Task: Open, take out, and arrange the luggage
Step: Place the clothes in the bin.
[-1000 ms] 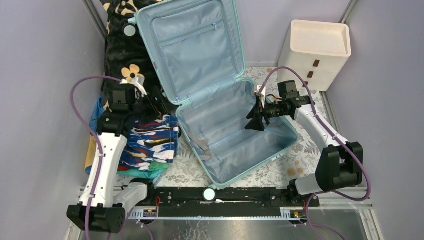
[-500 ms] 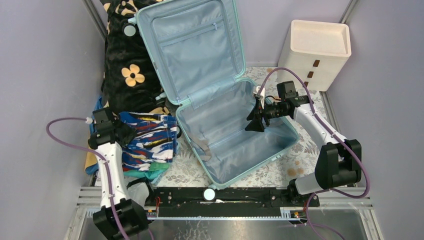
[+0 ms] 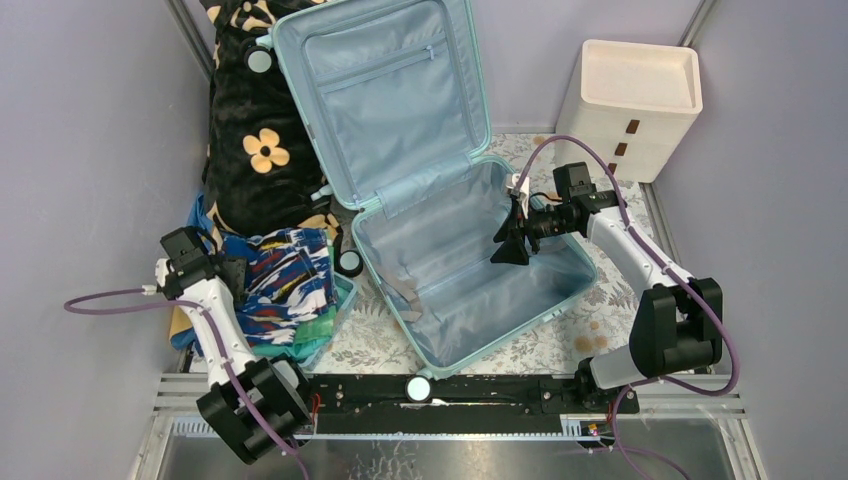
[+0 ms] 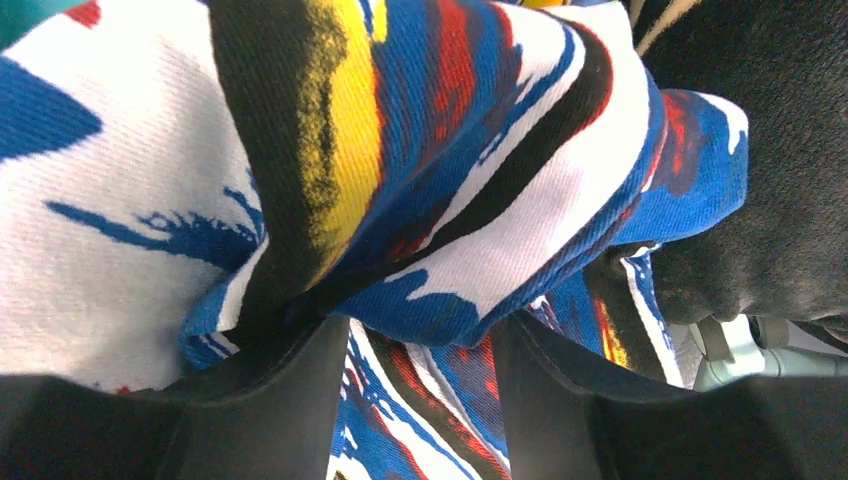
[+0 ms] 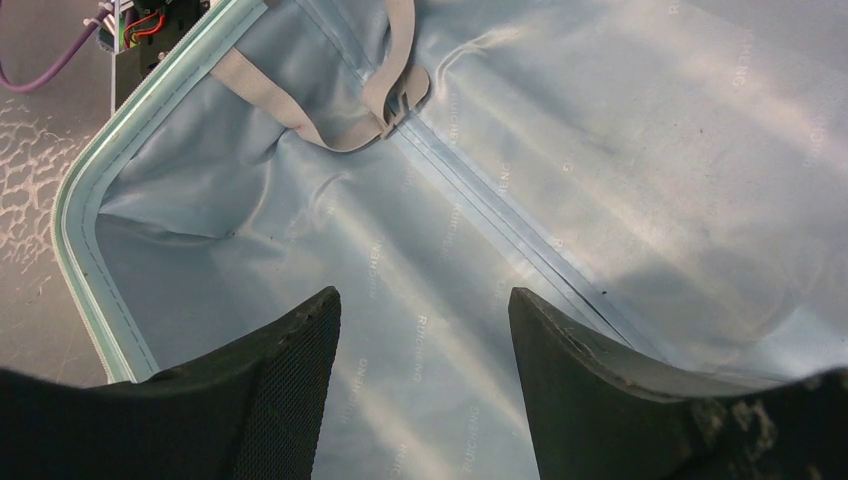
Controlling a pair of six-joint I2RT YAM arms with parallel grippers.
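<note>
The case [image 3: 455,265] lies open in the middle of the table [image 3: 560,345]. Its base is flat and its lid stands up against the back wall. Both halves show only bare grey-blue lining and a loose strap [image 5: 390,95].

The right claw [image 5: 422,300] hangs inside the base, by the right wall, released and holding nothing.

The left claw [image 4: 418,332] is off to the left, in the patterned shorts [image 3: 295,280] that lie below a black flowered blanket [image 3: 255,150]. Its fingers stand part-way apart with a fold of cloth bunched at the tips, and I can't tell whether it has a real hold.

The case looks stiff and bulky, and with nothing inside it is probably light for its size. The ribbed shell looks smooth and likely too slick and wide to pinch. The lining is soft and would only pull up in a fold. I'd take it by the thin rim of the base, or by the strap for a light tug. The upright lid could swing or tip if the base is dragged.
</note>
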